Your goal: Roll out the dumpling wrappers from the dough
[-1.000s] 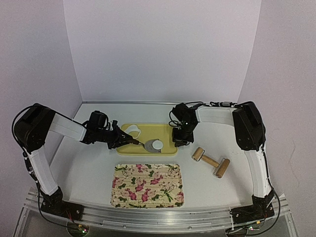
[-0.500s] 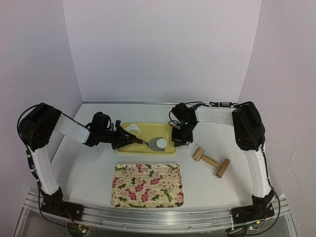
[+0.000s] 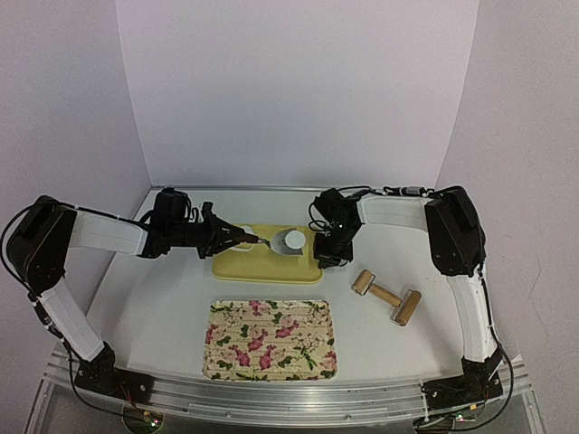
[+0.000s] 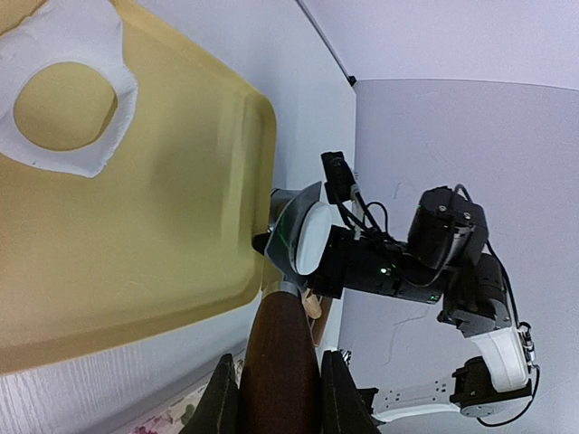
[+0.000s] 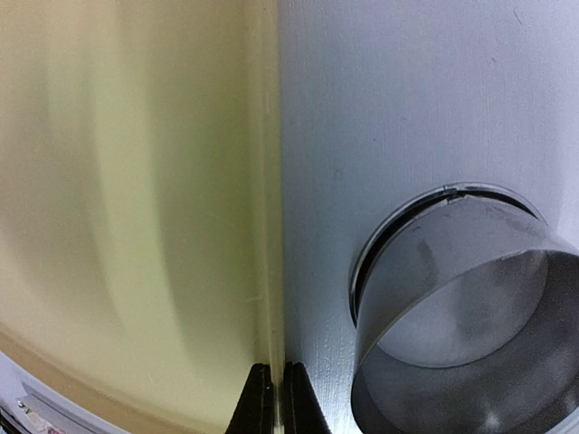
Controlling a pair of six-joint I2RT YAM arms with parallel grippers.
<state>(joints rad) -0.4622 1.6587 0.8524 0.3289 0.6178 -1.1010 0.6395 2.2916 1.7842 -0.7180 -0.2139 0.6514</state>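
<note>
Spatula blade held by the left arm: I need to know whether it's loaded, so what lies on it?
One small round white dough wrapper lies on the grey metal spatula blade, which the left gripper holds by its brown wooden handle. The blade surface under the disc is hidden.

The dumpling wrapper (image 3: 294, 239) lies on the spatula (image 3: 262, 241), out past the left gripper's (image 3: 231, 240) tip, near the tray's (image 3: 262, 271) right end. The leftover dough (image 4: 81, 36) lies in the tray beside that gripper. The ring cutter (image 5: 452, 307) stands on the table (image 3: 163, 307) just beside the right gripper (image 3: 327, 258). The rolling pin (image 3: 386, 296) lies to that gripper's right. The flowered tray (image 3: 271, 339) lies in front of both grippers.
</note>
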